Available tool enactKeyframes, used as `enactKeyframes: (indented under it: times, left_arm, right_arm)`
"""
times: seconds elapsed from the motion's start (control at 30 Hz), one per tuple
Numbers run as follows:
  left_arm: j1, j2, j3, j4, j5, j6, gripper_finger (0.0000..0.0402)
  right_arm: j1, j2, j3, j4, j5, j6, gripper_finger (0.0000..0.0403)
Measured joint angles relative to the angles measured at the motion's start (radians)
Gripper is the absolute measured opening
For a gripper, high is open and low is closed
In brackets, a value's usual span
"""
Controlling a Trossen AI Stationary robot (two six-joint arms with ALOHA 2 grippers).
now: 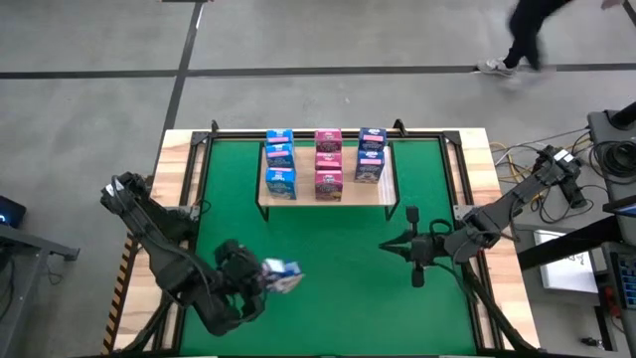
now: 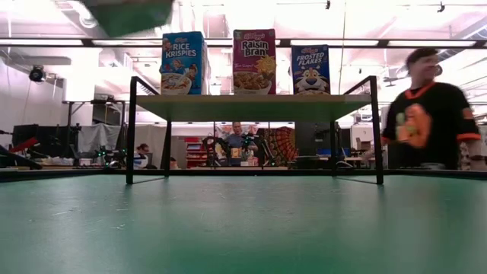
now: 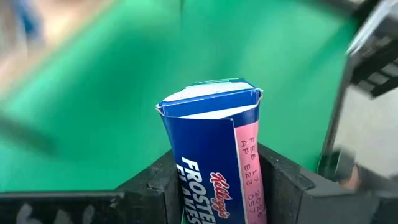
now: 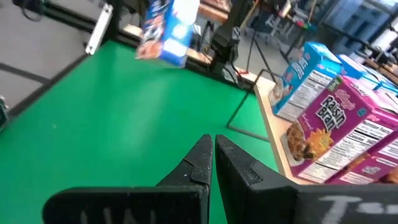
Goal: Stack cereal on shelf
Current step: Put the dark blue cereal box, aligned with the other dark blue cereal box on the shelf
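Seen from above, a green mat covers the table, and the left arm reaches high across its near left part. The left gripper (image 1: pixel 266 278) pinches a dark blue cereal box (image 1: pixel 283 275) between its fingers; the left wrist view shows the box (image 3: pixel 214 162) standing up out of the jaws with its top flap clear, a hold that seems meant to leave the base free for setting down. The box is lifted off the mat and well apart from the shelf (image 1: pixel 326 196), which stands at the far middle. On the shelf, eight boxes form three columns: three light blue boxes (image 1: pixel 279 159), three pink boxes (image 1: pixel 328 159), and only two dark blue boxes (image 1: pixel 371 154), so the near slot on the right probably awaits the held box. Farther right, the right arm waits over the mat, the right gripper (image 1: pixel 390 245) with fingers pressed together, pointing left.
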Motion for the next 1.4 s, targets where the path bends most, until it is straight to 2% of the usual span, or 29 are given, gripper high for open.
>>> enactKeyframes:
  times: [0.1,0.27,0.47,0.67,1.03,1.4]
  left_arm:
    - [0.056,0.000,0.060,0.108,-0.076,0.258,0.0141]
    - [0.151,-0.001,0.096,0.323,-0.090,0.636,0.0141]
    - [0.243,-0.001,0.105,0.439,-0.089,0.902,0.0141]
    - [0.338,-0.001,0.105,0.560,-0.036,1.041,0.0141]
    - [0.478,-0.001,0.105,0.713,0.075,1.143,0.0141]
    - [0.549,0.060,0.104,0.842,0.129,1.246,0.0141]
  right_arm:
    - [0.014,-0.025,-0.042,0.056,-0.010,-0.027,0.0009]
    - [0.020,-0.084,-0.106,0.145,-0.098,-0.047,0.0009]
    - [0.020,-0.134,-0.165,0.175,-0.186,0.007,0.0009]
    - [0.053,-0.147,-0.199,0.246,-0.263,0.024,0.0009]
    - [0.186,-0.159,-0.218,0.329,-0.261,-0.074,0.0009]
    - [0.205,-0.219,-0.257,0.333,-0.255,-0.106,0.0009]
